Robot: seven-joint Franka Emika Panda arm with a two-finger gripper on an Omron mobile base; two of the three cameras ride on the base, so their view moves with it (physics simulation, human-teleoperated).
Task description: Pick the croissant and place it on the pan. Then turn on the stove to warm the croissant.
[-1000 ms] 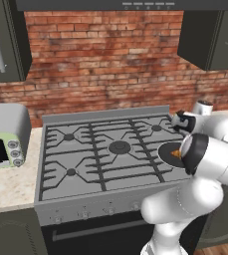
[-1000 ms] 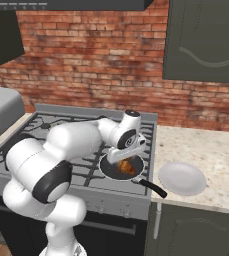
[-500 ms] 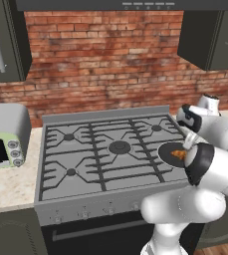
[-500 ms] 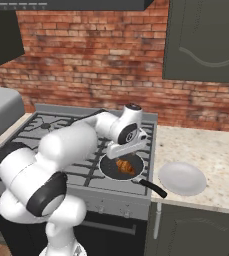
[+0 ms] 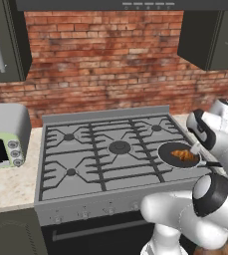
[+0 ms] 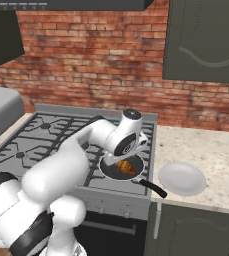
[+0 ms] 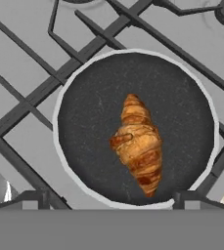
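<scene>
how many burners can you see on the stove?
5: back left, back right, centre, front left, and the front right one hidden under the pan holding the croissant.

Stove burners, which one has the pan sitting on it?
The front right burner of the stove, nearest the white plate. The pan sits there with the croissant inside; the other burners show bare grates.

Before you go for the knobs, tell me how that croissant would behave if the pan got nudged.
The croissant lies loose near the middle of the pan, so it would probably slide rather than roll. It looks small and light, likely easy to shift. Its ridged, flaky-looking surface suggests it could crush under a firm squeeze.
</scene>
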